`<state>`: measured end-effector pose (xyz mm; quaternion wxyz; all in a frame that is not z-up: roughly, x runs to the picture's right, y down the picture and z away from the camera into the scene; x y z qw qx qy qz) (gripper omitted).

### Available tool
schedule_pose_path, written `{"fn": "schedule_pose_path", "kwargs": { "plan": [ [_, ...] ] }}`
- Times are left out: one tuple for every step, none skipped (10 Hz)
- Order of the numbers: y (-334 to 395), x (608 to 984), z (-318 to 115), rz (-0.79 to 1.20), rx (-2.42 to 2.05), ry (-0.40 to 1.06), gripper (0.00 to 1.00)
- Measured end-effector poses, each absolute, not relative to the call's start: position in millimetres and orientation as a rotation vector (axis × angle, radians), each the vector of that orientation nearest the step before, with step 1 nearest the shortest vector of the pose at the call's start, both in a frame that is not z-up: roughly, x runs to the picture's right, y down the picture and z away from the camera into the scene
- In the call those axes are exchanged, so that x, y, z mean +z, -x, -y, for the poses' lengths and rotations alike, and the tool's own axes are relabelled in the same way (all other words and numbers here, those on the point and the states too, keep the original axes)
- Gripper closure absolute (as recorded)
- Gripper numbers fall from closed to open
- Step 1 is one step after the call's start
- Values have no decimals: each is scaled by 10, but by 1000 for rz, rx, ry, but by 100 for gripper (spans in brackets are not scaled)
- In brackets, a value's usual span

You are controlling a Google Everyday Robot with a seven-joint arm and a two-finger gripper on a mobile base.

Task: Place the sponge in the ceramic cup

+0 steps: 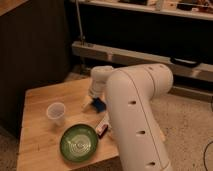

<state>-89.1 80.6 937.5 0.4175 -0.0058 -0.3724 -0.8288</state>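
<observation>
The dark blue sponge (99, 105) sits near the middle of the wooden table (40, 100), right at the tip of my gripper (94, 99). The gripper points down from the white wrist (101, 77) and touches or nearly touches the sponge. I cannot make out whether the sponge rests on the table or hangs just above it. The pale ceramic cup (56, 113) stands upright to the left of the sponge, about a cup's width and a half away, with nothing visible inside it. My bulky white arm (137, 110) hides the table's right side.
A green round bowl (79, 142) sits near the table's front edge, below the cup and sponge. A small white-and-red box (104, 127) lies between the bowl and my arm. A dark wall stands to the left, and metal shelving rails run behind.
</observation>
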Motion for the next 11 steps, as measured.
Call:
{"fn": "schedule_pose_path", "kwargs": {
  "plan": [
    [883, 9389, -813, 933, -2075, 21, 26],
    [875, 9402, -809, 928, -2071, 28, 35],
    [868, 9406, -805, 928, -2070, 34, 46],
    [864, 9403, -801, 932, -2070, 39, 55],
    [852, 9394, -789, 936, -2068, 40, 66],
    [860, 9387, -784, 940, -2070, 41, 74],
    [888, 9376, -783, 948, -2075, 43, 82],
    [918, 9367, -776, 953, -2081, 46, 84],
    [923, 9362, -774, 957, -2085, 52, 84],
    [923, 9354, -769, 960, -2086, 57, 84],
    [918, 9331, -755, 962, -2083, 58, 84]
  ]
}}
